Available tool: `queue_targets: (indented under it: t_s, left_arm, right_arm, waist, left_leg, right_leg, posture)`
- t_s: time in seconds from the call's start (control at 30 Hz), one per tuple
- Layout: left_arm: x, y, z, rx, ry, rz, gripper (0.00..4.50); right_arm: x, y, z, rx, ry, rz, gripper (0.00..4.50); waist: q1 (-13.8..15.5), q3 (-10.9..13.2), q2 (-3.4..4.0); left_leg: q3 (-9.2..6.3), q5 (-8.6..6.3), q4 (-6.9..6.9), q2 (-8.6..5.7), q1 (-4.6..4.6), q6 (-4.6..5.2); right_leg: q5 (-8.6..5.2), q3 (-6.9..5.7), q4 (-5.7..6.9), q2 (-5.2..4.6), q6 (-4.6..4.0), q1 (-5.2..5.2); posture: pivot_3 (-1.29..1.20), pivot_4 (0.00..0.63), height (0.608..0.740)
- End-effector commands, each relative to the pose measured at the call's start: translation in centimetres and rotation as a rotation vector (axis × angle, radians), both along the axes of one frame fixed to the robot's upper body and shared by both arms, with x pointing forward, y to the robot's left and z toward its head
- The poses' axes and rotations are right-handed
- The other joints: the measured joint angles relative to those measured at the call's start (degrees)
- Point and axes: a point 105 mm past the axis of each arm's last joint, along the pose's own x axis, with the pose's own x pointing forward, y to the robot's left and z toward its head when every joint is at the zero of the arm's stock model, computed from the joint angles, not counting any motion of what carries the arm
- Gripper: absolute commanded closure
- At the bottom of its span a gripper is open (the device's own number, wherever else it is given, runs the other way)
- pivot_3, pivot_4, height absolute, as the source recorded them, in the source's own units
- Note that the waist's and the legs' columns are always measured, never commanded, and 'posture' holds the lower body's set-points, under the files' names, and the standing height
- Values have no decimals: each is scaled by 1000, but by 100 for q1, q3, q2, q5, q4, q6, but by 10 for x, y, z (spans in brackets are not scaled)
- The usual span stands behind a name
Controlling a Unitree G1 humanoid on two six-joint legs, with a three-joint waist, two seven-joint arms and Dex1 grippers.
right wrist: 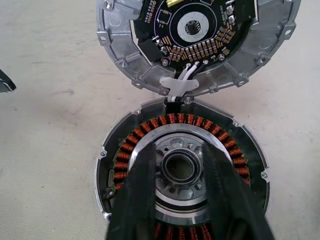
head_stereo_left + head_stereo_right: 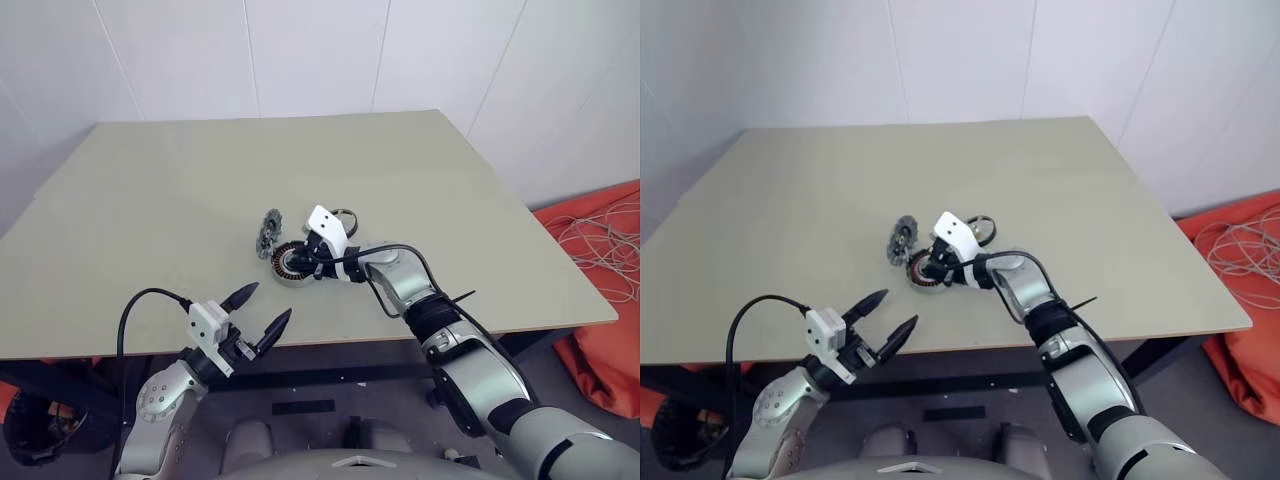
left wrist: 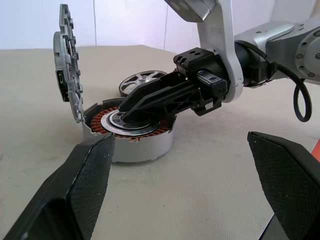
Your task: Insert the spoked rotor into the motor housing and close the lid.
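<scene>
Standing open, the motor housing (image 1: 182,170) has the right hand (image 1: 181,165), fingers parted, over its silver centre.

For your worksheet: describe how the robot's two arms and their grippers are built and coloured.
Both arms are silver-grey metal with black joint sections. The left gripper and right gripper each have two black tapered fingers with textured inner pads and a white wrist block. A black cable loops along each forearm.

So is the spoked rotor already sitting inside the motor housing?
No, the spoked rotor lies on the table behind the motor housing, whose coppery windings and silver centre are uncovered, with the lid standing open.
</scene>
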Motion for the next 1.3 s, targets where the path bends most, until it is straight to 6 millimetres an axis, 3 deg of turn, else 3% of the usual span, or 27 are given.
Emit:
queue_targets:
  t_s: [0.03,0.2,0.23,0.33,0.7,1.3]
  left_arm:
    - [1,-2,12,-9,-42,-7,0]
    - [1,-1,13,-10,-40,-7,0]
    - [2,-1,13,-10,-39,-7,0]
    - [2,0,12,-12,-37,-5,0]
    - [1,1,7,-19,-26,-11,0]
    - [1,-3,9,-18,-32,-13,0]
  right_arm:
    - [9,4,21,41,-59,-3,1822]
    - [9,4,28,63,-78,3,170]
    - [8,4,31,74,-76,7,36]
    - [5,0,41,109,-69,31,470]
    - [-8,-4,50,123,-58,69,4363]
    - [-12,5,27,6,-48,54,4471]
  waist:
    - [0,0,0]
    - [1,0,1]
    - [2,1,0]
    - [1,2,0]
    - [3,3,-1]
    - [1,3,-2]
  left_leg:
    - [0,0,0,0,0,0]
    - [0,0,0,0,-2,0]
    - [0,0,0,0,-2,0]
    - [0,0,-1,0,-6,0]
    - [0,0,-1,0,-5,0]
    - [0,0,-1,0,-5,0]
  right_leg:
    - [-1,0,0,0,1,0]
    - [-1,0,0,0,2,-2]
    - [-2,0,0,0,2,-2]
    - [-1,0,0,0,-1,-5]
    - [-11,0,0,0,16,-5]
    - [-18,0,0,0,28,-5]
  posture:
    - [0,0,740]
    - [0,0,740]
    - [0,0,740]
    - [0,0,740]
    - [0,0,740]
    - [0,0,740]
